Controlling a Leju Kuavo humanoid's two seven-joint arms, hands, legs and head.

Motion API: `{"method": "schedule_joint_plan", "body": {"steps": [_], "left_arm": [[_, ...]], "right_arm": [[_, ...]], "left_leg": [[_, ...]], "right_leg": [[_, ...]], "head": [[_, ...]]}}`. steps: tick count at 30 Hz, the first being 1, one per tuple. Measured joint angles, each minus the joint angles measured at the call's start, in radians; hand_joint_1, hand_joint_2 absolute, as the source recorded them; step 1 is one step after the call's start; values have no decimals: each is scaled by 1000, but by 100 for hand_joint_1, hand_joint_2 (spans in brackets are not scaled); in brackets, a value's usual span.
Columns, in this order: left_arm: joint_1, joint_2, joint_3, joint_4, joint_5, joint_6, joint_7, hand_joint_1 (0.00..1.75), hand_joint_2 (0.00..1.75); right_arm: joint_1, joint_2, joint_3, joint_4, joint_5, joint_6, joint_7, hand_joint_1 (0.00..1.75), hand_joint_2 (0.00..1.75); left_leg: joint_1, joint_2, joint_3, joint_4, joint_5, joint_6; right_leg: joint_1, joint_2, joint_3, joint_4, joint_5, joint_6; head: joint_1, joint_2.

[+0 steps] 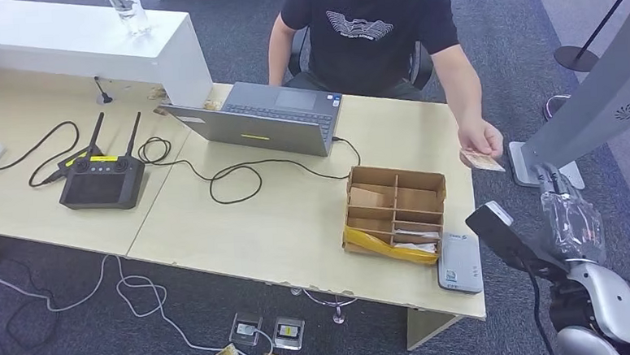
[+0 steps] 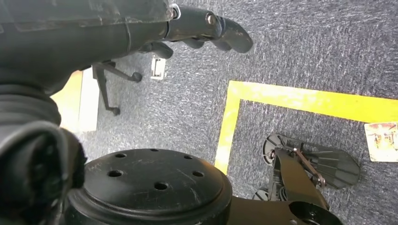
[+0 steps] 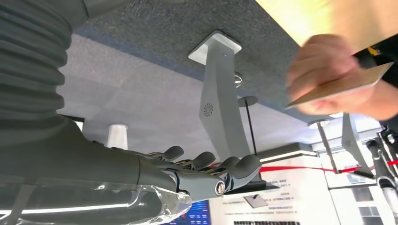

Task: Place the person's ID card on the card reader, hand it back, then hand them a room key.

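One ID card (image 1: 483, 160), tan, pinched in the person's hand (image 1: 481, 141) and held out past the table edge, up and right of the card reader (image 1: 459, 261). Reader is a single flat grey slab lying on the table (image 1: 281, 220) at its near right corner, just beside the cardboard organizer (image 1: 395, 214), which sits to its left. Right hand (image 1: 572, 225) raised to the right of the reader, below the offered card and apart from it; right wrist view shows the fingers (image 3: 234, 169) extended, slightly apart, holding nothing. Left hand (image 2: 206, 28) hangs over the carpet, fingers loosely curled, nothing in them; cannot tell more than that. Judgement: card looks thin, stiff, light and slick, so likely to slip from a loose hold; best taken by its free edge, the end away from the person's fingers, pinched flat across both faces. Count: one card, one reader, one organizer with several compartments holding flat items, possibly room keys, too small to tell. One laptop (image 1: 264, 119) farther left of the reader.
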Motion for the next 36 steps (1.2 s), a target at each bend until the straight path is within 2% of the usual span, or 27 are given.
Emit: {"method": "schedule_joint_plan", "body": {"steps": [15, 16, 19, 20, 36], "left_arm": [[0, 5, -21, 0, -7, 0, 0, 0, 0], [0, 5, -22, 0, -7, 0, 0, 0, 0], [0, 6, -25, 0, -10, 0, 3, 0, 0], [0, 6, -26, 0, -12, 0, 3, 0, 0], [0, 8, -42, 0, -36, -1, 4, 0, 0]], "right_arm": [[-11, 27, 66, 21, 28, -10, 0, 0, 175], [-11, 29, 67, 23, 31, -15, 0, 18, 175], [-10, 33, 67, 31, 45, -29, 1, 149, 175], [-9, 34, 67, 34, 51, -33, 1, 175, 175], [64, 25, 6, 43, 114, -20, 4, 175, 175]], "left_leg": [[0, 0, 0, 0, 0, 0], [0, 0, 0, 0, 0, 0], [0, 0, 0, 0, 0, 0], [0, 0, 0, 0, 0, 0], [0, 0, 1, 0, 0, 0]], "right_leg": [[0, 0, 0, 0, 0, 0], [0, 0, 0, 0, 0, 0], [0, 0, 0, 0, 0, 0], [0, 0, 0, 0, 0, 0], [0, 1, 0, 0, 0, 0]], "head": [[0, 0], [0, 0], [0, 0], [0, 0], [0, 0]]}}
